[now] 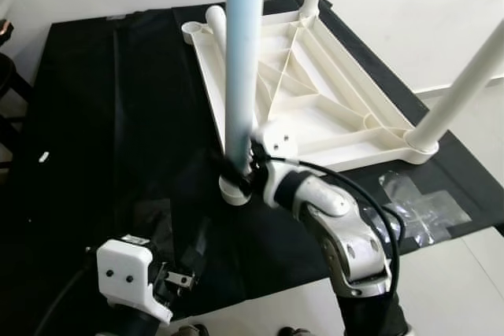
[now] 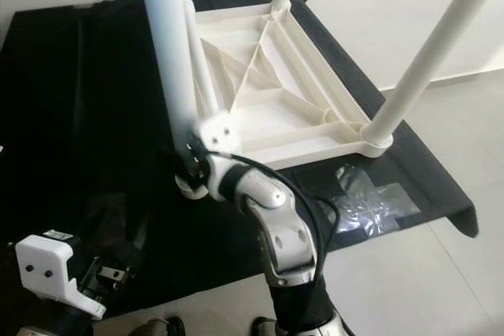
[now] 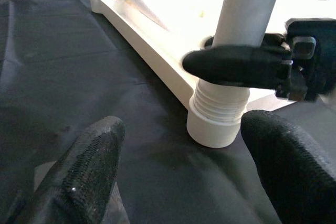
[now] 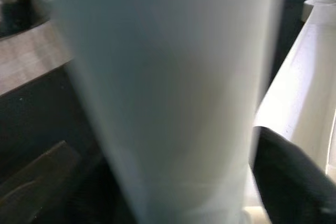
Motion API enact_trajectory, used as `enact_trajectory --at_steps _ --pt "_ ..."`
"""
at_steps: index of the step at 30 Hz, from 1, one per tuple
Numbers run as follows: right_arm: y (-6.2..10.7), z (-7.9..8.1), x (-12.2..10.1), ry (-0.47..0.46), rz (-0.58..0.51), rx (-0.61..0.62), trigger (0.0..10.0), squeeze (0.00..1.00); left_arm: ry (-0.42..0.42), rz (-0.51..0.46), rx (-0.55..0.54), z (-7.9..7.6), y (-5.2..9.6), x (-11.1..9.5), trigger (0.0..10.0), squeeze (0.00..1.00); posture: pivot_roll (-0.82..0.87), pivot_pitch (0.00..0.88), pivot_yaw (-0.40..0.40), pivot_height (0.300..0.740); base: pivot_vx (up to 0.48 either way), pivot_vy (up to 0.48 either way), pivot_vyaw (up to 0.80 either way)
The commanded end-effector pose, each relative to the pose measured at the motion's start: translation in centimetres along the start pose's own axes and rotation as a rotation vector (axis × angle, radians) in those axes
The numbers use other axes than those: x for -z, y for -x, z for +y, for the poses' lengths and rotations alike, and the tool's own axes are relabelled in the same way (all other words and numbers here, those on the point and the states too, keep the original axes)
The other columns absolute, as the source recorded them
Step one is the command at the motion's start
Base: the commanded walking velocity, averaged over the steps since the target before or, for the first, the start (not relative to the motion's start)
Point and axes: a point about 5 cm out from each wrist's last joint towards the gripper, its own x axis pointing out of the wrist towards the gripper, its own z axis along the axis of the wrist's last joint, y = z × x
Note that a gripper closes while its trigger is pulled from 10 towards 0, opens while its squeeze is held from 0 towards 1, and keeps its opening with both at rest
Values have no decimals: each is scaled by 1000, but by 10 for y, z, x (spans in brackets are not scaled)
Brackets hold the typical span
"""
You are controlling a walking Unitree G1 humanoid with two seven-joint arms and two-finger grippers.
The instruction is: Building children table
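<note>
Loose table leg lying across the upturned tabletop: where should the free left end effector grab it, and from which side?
Grip the loose leg mid-shaft, from above, fingers straddling its round width. It lies slanted on the tabletop ribs near the empty corner socket. Left end effector is open and free; right end effector holds the upright leg.

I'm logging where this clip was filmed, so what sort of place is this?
Probably a room in a home, used as a table workspace: pale floor tiles, a plain white wall, and a black cloth sheet spread under an upturned white plastic tabletop.
</note>
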Motion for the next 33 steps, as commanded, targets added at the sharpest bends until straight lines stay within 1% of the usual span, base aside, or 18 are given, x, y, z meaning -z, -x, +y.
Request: enact_trajectory --at_steps 1,2,3,4,5,6,7,8,9,10,12,16,18,22,23,26,27,33 --pt "-5 -4 -12 25 -54 -144 10000 1000 6 19 -12 2 1 5 10000 0 65 229 -26 740 0 0 0" --pt "-7 -8 -15 47 -60 -196 10000 1000 8 19 -14 2 1 5 10000 0 74 230 -29 740 0 0 0" --pt "-7 -8 -15 47 -60 -196 10000 1000 8 19 -14 2 1 5 10000 0 74 230 -29 740 0 0 0" --pt "-8 -12 -19 67 -58 -264 10000 1000 8 18 -16 2 1 5 10000 0 74 230 -29 740 0 0 0" --pt "-8 -12 -19 67 -58 -264 10000 1000 8 18 -16 2 1 5 10000 0 74 230 -29 740 0 0 0" --pt "-9 -13 -22 84 -51 -330 10000 639 8 18 -19 2 1 5 10000 0 77 229 -31 740 0 0 0" --pt "-11 -15 -24 92 -46 -390 10000 0 7 17 -22 2 1 4 10000 0 84 230 -31 740 0 0 0" --pt "-11 -15 -24 92 -46 -390 10000 0 7 17 -22 2 1 4 10000 0 84 230 -31 740 0 0 0" --pt "-13 -18 -28 106 -49 -451 10000 0 6 16 -28 2 0 4 10000 0 84 230 -31 740 0 0 0" --pt "-13 -18 -28 106 -49 -451 10000 0 6 16 -28 2 0 4 10000 0 84 230 -31 740 0 0 0" --pt "-20 -24 -35 107 -47 -532 10000 0 6 13 -31 3 0 4 10000 0 116 220 -22 740 0 0 0" --pt "-23 -27 -38 115 -39 -596 10000 0 6 11 -28 2 0 3 10000 0 145 223 -29 740 0 0 0" --pt "-27 -33 -44 130 -33 -685 10000 0 1 11 -33 1 1 3 10000 0 152 224 -35 740 0 0 0" --pt "-28 -35 -46 136 -24 -717 9765 0 0 12 -36 0 2 3 10000 0 155 225 -36 740 0 0 0" --pt "-28 -37 -47 142 -14 -735 9137 0 0 13 -36 0 2 3 10000 0 156 225 -35 740 0 0 0" --pt "-28 -38 -48 146 -8 -751 9137 0 -1 14 -36 0 3 3 10000 0 156 226 -35 740 0 0 0" --pt "-28 -40 -49 150 -1 -774 0 0 0 15 -35 0 3 3 10000 0 155 227 -35 740 0 0 0" --pt "-28 -43 -52 166 17 -827 0 0 5 16 -31 -2 3 3 10000 0 154 227 -38 740 0 0 0"
